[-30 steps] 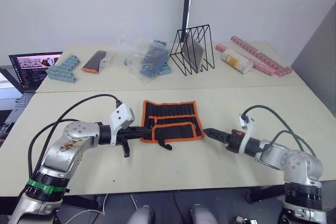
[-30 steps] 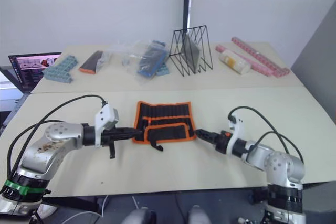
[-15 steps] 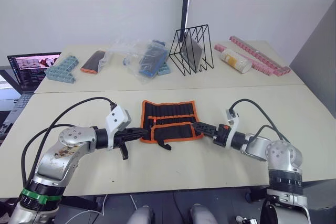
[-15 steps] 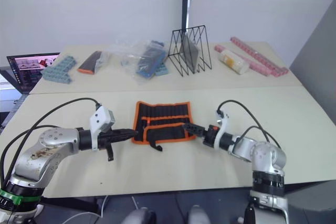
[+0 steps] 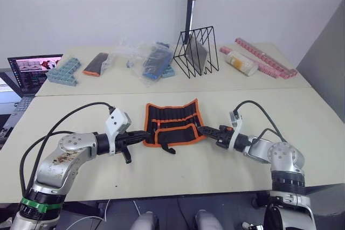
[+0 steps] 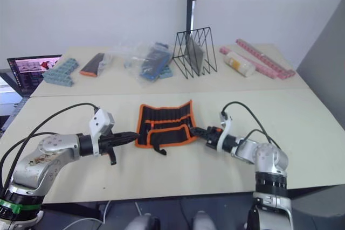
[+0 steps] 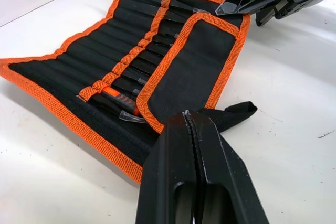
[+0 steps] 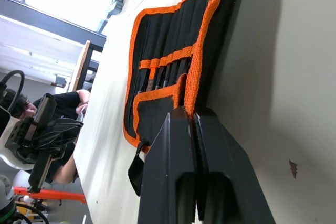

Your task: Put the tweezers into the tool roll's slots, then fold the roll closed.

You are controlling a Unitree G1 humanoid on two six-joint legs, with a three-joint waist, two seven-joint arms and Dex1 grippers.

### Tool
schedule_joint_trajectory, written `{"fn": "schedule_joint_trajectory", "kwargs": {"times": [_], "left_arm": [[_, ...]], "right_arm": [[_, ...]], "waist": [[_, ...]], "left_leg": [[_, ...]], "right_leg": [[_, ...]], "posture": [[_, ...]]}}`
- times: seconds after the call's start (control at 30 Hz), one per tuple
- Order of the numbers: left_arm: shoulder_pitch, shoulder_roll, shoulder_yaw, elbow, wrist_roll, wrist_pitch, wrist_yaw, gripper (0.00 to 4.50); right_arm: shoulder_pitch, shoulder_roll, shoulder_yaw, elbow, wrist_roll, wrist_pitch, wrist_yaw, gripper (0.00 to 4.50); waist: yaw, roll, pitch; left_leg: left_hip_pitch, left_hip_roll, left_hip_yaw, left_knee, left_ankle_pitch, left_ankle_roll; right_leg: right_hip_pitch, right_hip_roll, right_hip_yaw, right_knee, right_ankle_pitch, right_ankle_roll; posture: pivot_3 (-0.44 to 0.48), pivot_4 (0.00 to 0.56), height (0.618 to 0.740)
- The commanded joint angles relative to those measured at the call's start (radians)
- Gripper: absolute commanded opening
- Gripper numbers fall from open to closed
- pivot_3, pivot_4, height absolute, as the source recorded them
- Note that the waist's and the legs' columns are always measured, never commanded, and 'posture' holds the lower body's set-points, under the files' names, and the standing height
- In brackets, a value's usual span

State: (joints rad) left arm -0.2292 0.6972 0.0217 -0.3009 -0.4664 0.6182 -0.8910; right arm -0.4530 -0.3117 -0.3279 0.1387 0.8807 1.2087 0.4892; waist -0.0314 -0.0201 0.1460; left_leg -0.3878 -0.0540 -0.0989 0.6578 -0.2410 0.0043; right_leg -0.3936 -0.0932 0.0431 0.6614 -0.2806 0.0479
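The tool roll (image 5: 171, 122) lies open on the near table, black with orange edging, and its right edge stands lifted off the surface. A lower flap (image 7: 194, 61) is folded over the slots (image 7: 105, 51), where slim black tweezers (image 7: 137, 80) sit side by side. My right gripper (image 5: 201, 129) is shut on the roll's right edge; the orange edging runs in between its fingers (image 8: 178, 145). My left gripper (image 5: 144, 135) is shut with nothing in it, tips at the roll's front left corner, just above the black cord tab (image 7: 231, 115).
On the far table stand a black wire rack (image 5: 197, 51), clear bags with blue parts (image 5: 152, 60), a dark pouch with an orange end (image 5: 97, 63), teal trays (image 5: 63, 70), a laptop (image 5: 32, 67), a cylinder (image 5: 241, 62) and pink strips (image 5: 267, 57).
My right gripper has moved left to the roll's right edge and shut on it. That edge has risen off the table. The left gripper has stayed at the left corner.
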Motion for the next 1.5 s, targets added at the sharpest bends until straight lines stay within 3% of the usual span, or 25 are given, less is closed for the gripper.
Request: {"fn": "schedule_joint_trajectory", "kwargs": {"times": [0.03,0.37,0.63,1.13,1.5], "left_arm": [[-0.006,0.001,0.020,-0.032,-0.015,-0.003,0.008,0.00],[-0.018,-0.013,-0.031,0.002,0.002,-0.034,-0.005,0.00],[-0.013,-0.015,-0.047,-0.001,0.007,-0.042,-0.007,0.00],[0.007,0.015,-0.031,-0.057,0.005,-0.014,0.026,0.00],[0.048,0.023,-0.028,-0.073,0.024,-0.024,0.046,0.00]], "right_arm": [[0.031,-0.030,-0.044,-0.023,0.012,0.011,-0.022,0.01],[0.077,-0.109,-0.134,-0.142,0.097,0.081,-0.072,0.01],[0.018,-0.062,-0.122,-0.207,0.158,0.105,-0.119,0.01],[-0.047,-0.045,0.171,-0.220,0.035,0.030,-0.038,0.01],[-0.069,0.021,0.316,-0.170,-0.077,-0.029,-0.006,0.01]], "waist": [[0.009,0.000,0.000],[0.027,0.001,0.001],[0.013,0.003,0.002],[0.014,0.004,0.003],[0.014,0.004,0.003]], "left_leg": [[0.000,-0.001,0.000,0.000,0.000,0.000],[-0.002,-0.001,0.000,0.000,-0.001,0.002],[-0.002,0.000,0.000,-0.001,-0.001,0.002],[-0.003,-0.001,0.000,-0.001,-0.001,0.002],[-0.006,-0.001,0.000,-0.001,-0.001,0.002]], "right_leg": [[0.000,0.000,0.000,0.000,0.000,0.000],[0.000,-0.001,0.000,-0.004,0.000,0.000],[-0.001,0.000,0.000,-0.004,0.000,0.000],[-0.003,0.000,0.000,-0.004,0.000,0.000],[-0.008,0.000,0.001,-0.002,0.000,0.000]], "posture": [[0.000,0.150,0.740],[0.000,0.150,0.740],[0.000,0.150,0.740],[0.000,0.150,0.740],[0.000,0.150,0.740]]}}
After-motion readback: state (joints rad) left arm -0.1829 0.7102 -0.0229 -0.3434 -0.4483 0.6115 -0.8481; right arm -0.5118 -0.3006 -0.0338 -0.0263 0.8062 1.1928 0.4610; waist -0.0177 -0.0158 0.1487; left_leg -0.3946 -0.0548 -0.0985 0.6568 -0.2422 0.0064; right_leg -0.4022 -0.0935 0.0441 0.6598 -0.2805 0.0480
